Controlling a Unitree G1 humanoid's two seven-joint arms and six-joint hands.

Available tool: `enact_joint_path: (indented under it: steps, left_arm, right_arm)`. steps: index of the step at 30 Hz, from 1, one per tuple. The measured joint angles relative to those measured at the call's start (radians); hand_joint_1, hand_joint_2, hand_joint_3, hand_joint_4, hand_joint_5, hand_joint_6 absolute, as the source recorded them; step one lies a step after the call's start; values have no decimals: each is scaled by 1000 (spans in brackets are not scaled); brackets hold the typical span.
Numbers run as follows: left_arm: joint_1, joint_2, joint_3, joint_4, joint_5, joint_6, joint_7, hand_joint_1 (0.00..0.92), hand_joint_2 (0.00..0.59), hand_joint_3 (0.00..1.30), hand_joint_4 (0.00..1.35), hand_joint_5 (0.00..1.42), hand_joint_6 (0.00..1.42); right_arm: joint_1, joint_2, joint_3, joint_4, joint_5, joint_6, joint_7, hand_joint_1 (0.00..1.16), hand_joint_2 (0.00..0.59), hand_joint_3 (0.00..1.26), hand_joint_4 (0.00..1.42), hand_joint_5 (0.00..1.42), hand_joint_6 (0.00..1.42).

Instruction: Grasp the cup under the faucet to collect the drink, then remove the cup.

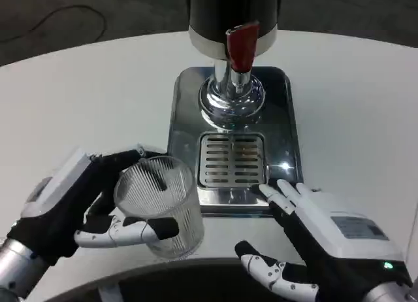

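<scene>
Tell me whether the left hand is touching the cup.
Touching. The head view shows the left hand wrapped around the ribbed cup, thumb across its front.

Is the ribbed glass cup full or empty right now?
Empty: the cup in the left hand is clear to its base, with no liquid line, and is held up beside the drip tray.

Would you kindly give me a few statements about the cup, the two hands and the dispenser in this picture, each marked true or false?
1. The left hand holds the ribbed clear cup. True.
2. The cup stands on the drip grate under the faucet. False: it is off the metal tray, at the tray's front left corner.
3. The right hand grips the red lever. False: it lies open at the tray's front edge, holding nothing.
4. The cup looks empty. True.
5. The lever sits above the chrome faucet. True.
</scene>
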Motion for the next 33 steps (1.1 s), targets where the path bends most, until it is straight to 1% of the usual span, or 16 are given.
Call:
enact_joint_path:
  steps: [3, 8, 12, 15, 21, 29, 33]
  left_arm:
    - [-56, -7, -9, 35, 23, 7, 9, 526, 119, 1012, 1257, 1424, 1424]
    - [-144, -34, -48, 114, 69, 22, 33, 526, 119, 1012, 1257, 1424, 1424]
    - [-222, -58, -89, 188, 115, 36, 56, 526, 119, 1012, 1257, 1424, 1424]
    - [-264, -72, -111, 220, 137, 37, 80, 528, 121, 1012, 1257, 1424, 1424]
    - [-321, -86, -135, 292, 160, 40, 114, 529, 121, 1012, 1257, 1424, 1424]
    - [-389, -96, -169, 384, 185, 41, 160, 525, 127, 1012, 1257, 1424, 1424]
    - [-465, -108, -202, 471, 229, 45, 209, 524, 128, 1012, 1257, 1424, 1424]
  right_arm:
    - [0, -1, -14, -18, -1, 0, 15, 196, 400, 85, 0, 0, 0]
    - [10, 0, -30, -39, -3, 0, 23, 193, 395, 85, 0, 0, 0]
    - [37, 3, -49, -78, -3, -2, 27, 191, 393, 87, 0, 0, 0]
    - [49, 3, -60, -82, -4, -5, 27, 190, 392, 91, 0, 0, 0]
    - [69, 5, -72, -103, -4, -10, 27, 188, 391, 94, 0, 0, 0]
    - [74, 26, -85, -106, -4, -15, 27, 187, 389, 95, 0, 0, 0]
    - [78, 28, -99, -116, -2, -25, 27, 186, 386, 95, 0, 0, 0]
